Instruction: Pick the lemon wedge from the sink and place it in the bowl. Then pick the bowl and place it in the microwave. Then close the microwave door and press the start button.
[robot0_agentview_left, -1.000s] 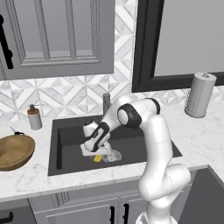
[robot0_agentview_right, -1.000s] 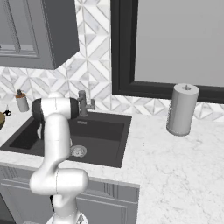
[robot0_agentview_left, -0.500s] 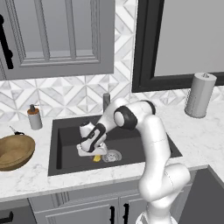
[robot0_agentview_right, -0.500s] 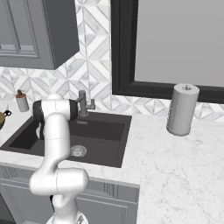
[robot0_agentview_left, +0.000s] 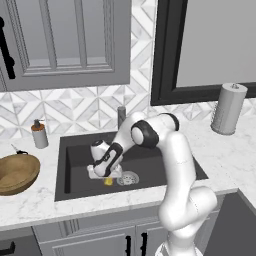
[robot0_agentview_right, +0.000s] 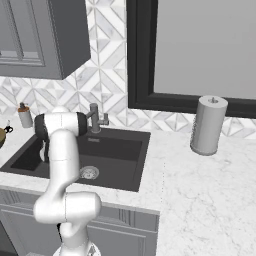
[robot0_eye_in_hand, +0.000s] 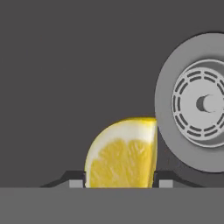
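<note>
Lemon wedge: the small bright yellow lemon wedge (robot0_eye_in_hand: 121, 153) lies on the floor of the dark grey rectangular sink (robot0_agentview_left: 75, 165), just beside the round metal drain (robot0_eye_in_hand: 197, 103); in the left base view it shows as a yellow speck (robot0_agentview_left: 108, 181) under the hand.
Gripper: the two-finger gripper (robot0_eye_in_hand: 119, 183) is down in the basin with one dark fingertip on each side of the wedge, both right at its flanks. The jaws stand narrow around the fruit, but whether they already press it cannot be told.
Step in hand: judged to be the first pick, closing on the wedge.
How to do it well: the wedge sits centred between the tips, so the hand should hold its place while the jaws finish closing; a sideways nudge could push the fruit onto the drain. A slippery, tapering piece calls for a firm squeeze low on its body, then a straight lift clear of the basin wall before swinging left.
Bowl: the wide, shallow brown wooden bowl (robot0_agentview_left: 17, 173) waits on the white marble table (robot0_agentview_left: 40, 205) left of the sink, well apart from the wedge.
Nearby: a small soap dispenser bottle (robot0_agentview_left: 39, 134) stands behind the bowl, a grey metal faucet (robot0_agentview_right: 95, 118) behind the basin, and a grey paper towel roll (robot0_agentview_right: 208, 125) far to the right.
</note>
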